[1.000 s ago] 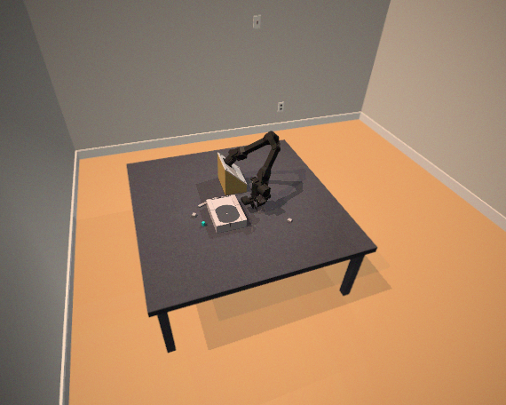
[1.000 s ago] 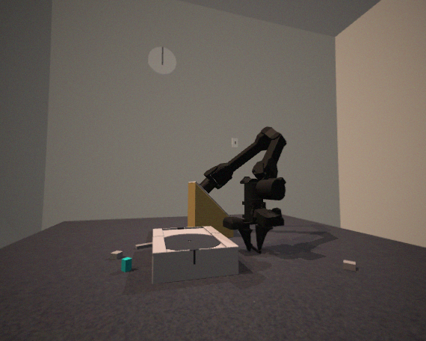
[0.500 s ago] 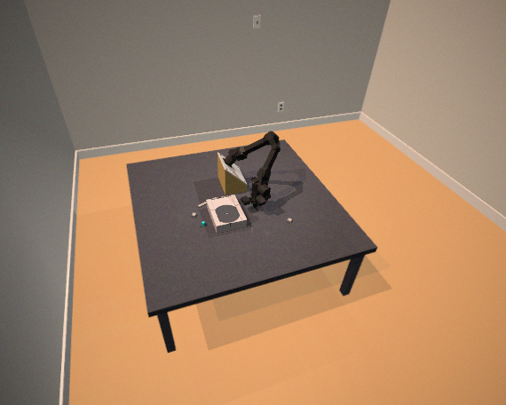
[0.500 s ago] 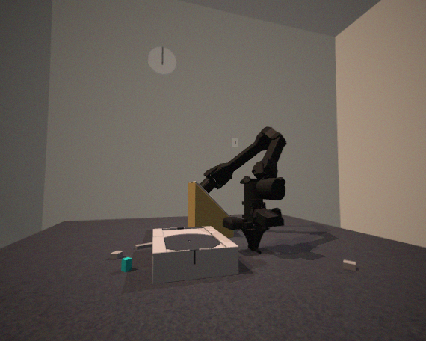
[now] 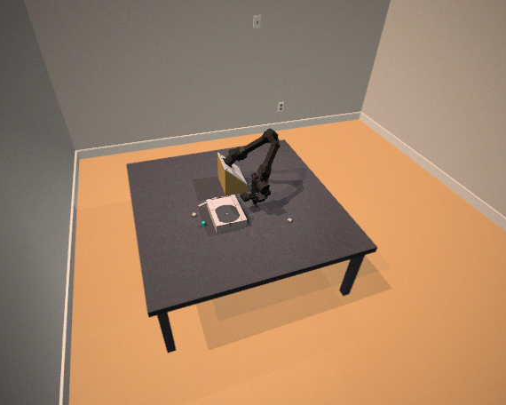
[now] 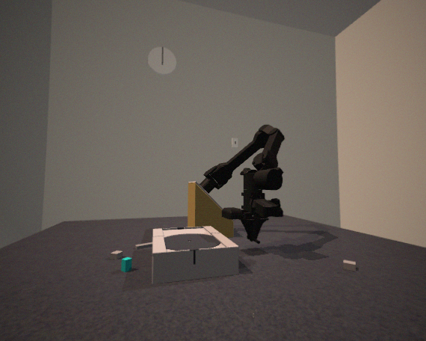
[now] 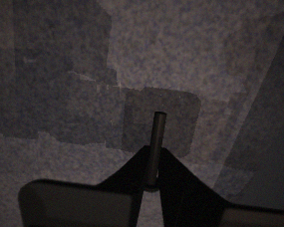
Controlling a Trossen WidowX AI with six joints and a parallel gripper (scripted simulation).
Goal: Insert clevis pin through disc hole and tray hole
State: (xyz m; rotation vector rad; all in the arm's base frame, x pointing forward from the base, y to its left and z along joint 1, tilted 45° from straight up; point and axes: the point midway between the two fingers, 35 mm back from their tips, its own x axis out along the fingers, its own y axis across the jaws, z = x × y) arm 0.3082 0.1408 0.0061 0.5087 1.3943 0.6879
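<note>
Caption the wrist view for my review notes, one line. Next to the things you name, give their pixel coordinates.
Wrist view: the gripper (image 5: pixel 256 203) (image 6: pixel 253 241) (image 7: pixel 153 151) shut on the pin (image 7: pixel 157 134), near its head, above the dark table (image 5: pixel 258 258) (image 6: pixel 292 299) (image 7: pixel 65 164).

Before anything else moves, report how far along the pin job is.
Done: the aluminium disc lies flat inside the rimmed tray.

In hand: the fingers are shut on the clevis pin, near its head, low beside the tray.

Left: carry the pin over, line it up with the disc's visible centre hole, lower it until its head rests on the disc, release and back away.
</note>
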